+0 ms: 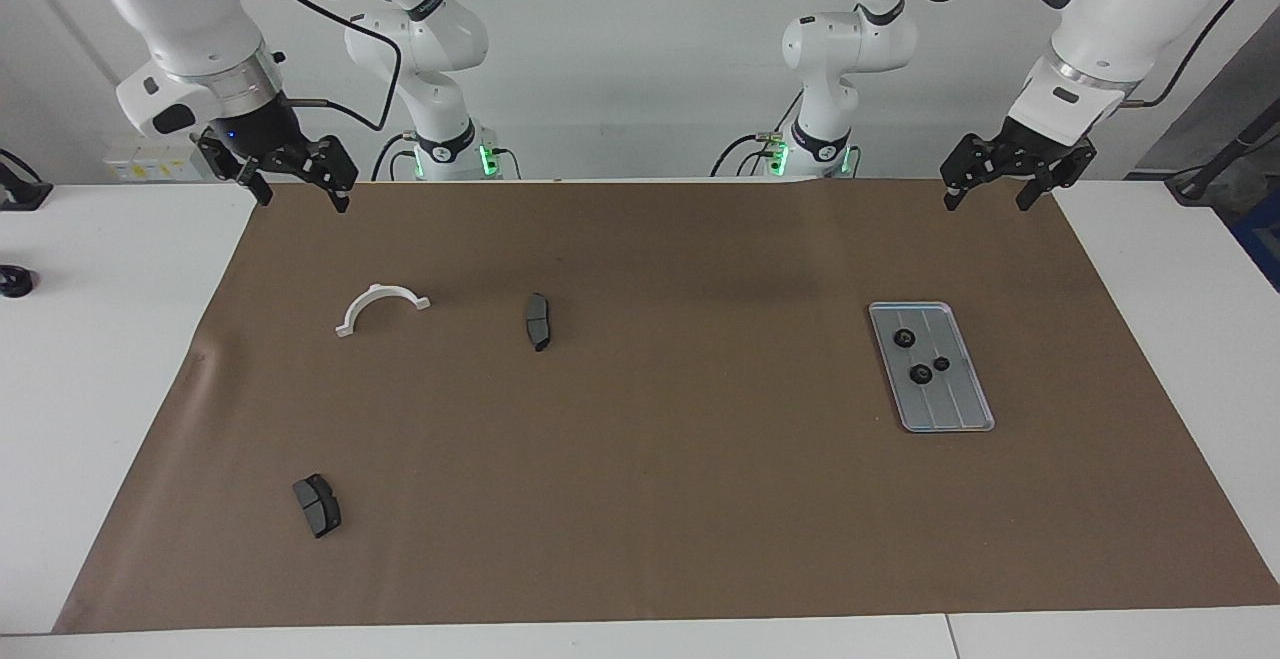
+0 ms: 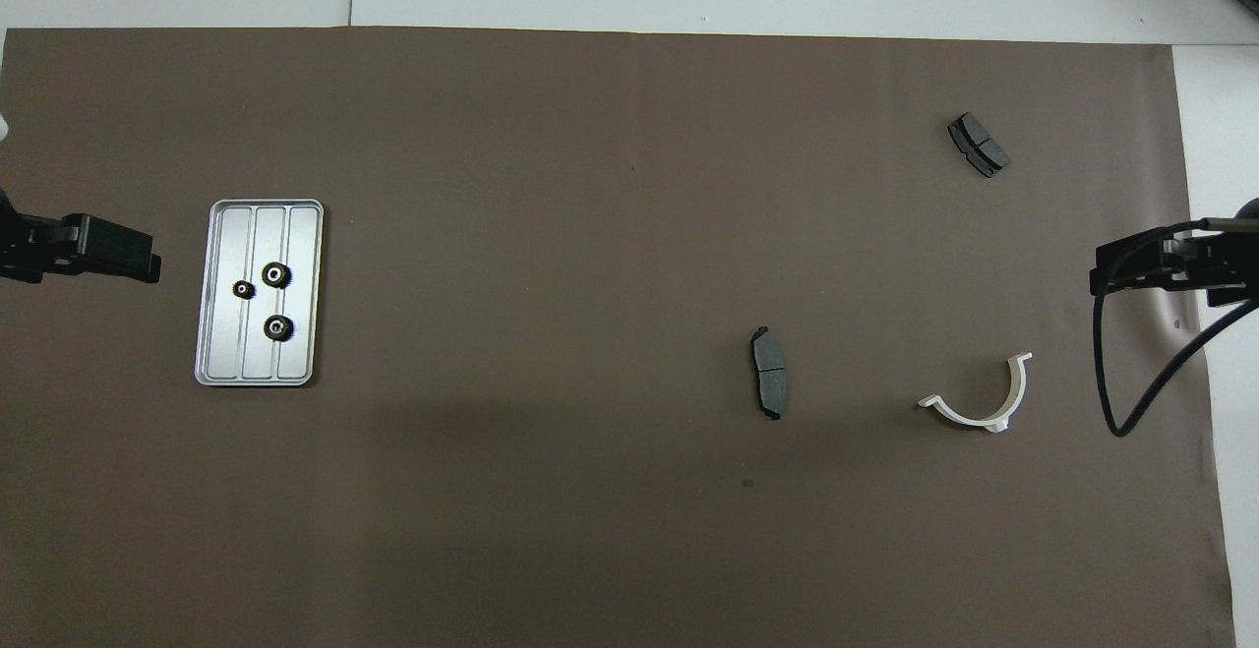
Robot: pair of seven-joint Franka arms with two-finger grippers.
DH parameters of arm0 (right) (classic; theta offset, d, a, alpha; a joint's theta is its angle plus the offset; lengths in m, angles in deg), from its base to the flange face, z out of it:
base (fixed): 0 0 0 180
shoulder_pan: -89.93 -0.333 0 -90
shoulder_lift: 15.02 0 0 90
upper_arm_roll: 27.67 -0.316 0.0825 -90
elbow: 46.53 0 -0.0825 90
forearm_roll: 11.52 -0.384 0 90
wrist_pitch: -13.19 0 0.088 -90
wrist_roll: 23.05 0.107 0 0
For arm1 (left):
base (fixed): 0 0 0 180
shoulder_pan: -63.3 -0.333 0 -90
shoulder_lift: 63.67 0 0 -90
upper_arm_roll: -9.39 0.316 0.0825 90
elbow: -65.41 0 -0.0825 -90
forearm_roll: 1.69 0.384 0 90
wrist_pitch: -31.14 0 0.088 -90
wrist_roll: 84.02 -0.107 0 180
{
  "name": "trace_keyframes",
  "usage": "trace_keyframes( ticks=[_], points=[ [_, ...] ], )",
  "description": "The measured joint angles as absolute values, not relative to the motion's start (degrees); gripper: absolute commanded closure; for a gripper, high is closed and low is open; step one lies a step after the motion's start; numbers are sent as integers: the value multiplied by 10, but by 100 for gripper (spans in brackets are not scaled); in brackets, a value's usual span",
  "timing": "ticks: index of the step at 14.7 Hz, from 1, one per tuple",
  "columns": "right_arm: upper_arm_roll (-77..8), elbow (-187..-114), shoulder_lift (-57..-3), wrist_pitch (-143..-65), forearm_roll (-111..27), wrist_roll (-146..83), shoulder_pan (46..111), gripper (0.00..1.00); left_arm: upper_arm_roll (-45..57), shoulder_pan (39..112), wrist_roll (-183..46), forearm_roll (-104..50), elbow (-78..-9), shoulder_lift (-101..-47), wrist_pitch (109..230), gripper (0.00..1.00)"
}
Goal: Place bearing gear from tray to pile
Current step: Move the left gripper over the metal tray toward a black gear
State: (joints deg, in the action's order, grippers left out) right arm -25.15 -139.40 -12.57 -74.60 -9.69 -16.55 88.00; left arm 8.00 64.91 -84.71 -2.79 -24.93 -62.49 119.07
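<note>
In the facing view, the tray (image 1: 931,367) lies on the brown paper (image 1: 650,499) toward the left arm's end of the table. Three little black gears (image 1: 919,373) sit in it, so no gear has been moved and no pile has been started. The left gripper (image 1: 1003,201) hangs up high over the paper's left end, about midway between front and back, with its fingers apart and nothing in them. The right gripper (image 1: 300,196) hangs about halfway along the paper's short edge at its own end, fingers apart and empty too. In the overhead view, the three gears (image 2: 276,275) sit close together in the tray (image 2: 221,353). Two dark brake pads (image 2: 769,373) and a white half-ring (image 2: 984,402) lie toward the right arm's end. I think the job is at its very start. Next, the left gripper (image 2: 98,255) should probably come down over one gear and pinch it softly, because the gears are small and close together.
</note>
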Motion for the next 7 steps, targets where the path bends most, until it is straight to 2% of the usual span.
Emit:
trace_keyframes(
  ticks=[7],
  points=[
    [-251, -1394, -126, -746, -97, -166, 880, 0, 79, 642, -847, -28, -249, -624, 1191, 0]
  ],
)
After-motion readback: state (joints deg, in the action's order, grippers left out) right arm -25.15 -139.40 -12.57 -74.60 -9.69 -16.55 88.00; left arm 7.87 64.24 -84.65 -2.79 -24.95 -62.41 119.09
